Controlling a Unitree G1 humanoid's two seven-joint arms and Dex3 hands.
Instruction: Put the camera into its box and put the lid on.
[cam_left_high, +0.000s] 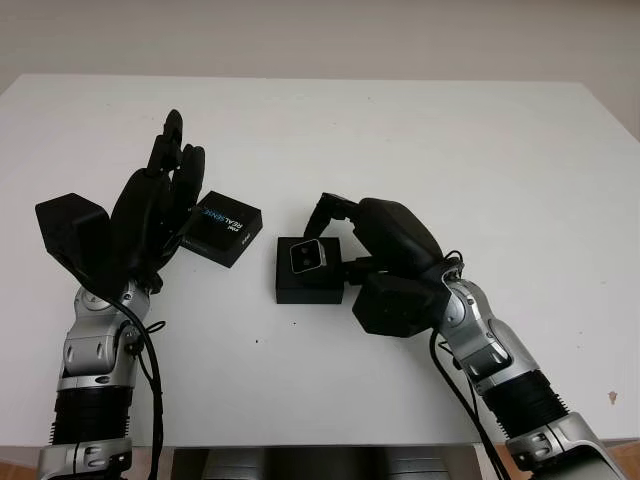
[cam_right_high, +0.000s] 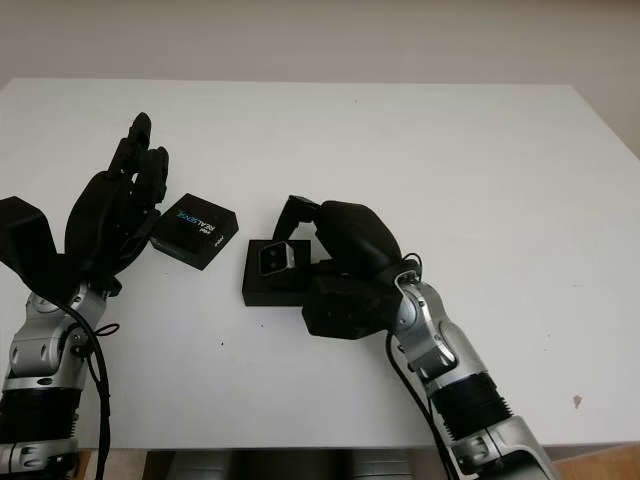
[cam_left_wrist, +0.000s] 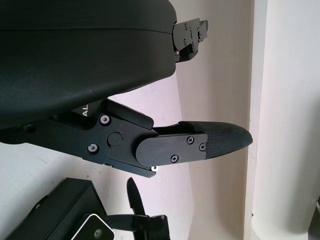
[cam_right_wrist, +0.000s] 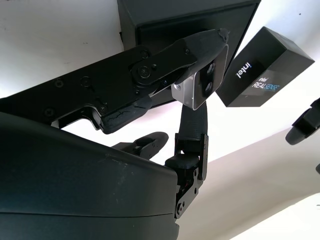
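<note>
While the small silver camera (cam_left_high: 307, 256) is held over the open black box (cam_left_high: 309, 285) by the right robot hand (cam_left_high: 345, 238), the black printed lid (cam_left_high: 224, 228) is left unplaced beside the open, empty left robot hand (cam_left_high: 160, 195).

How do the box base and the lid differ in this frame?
The box base sits square before the right hand, open side up; the lid lies turned at an angle beside the open left hand. Over the base is the silver camera, gripped by the right hand's fingers; the lid is untouched. The lid bears white lettering; the base looks plain. Both are black and rest on the white table.
</note>
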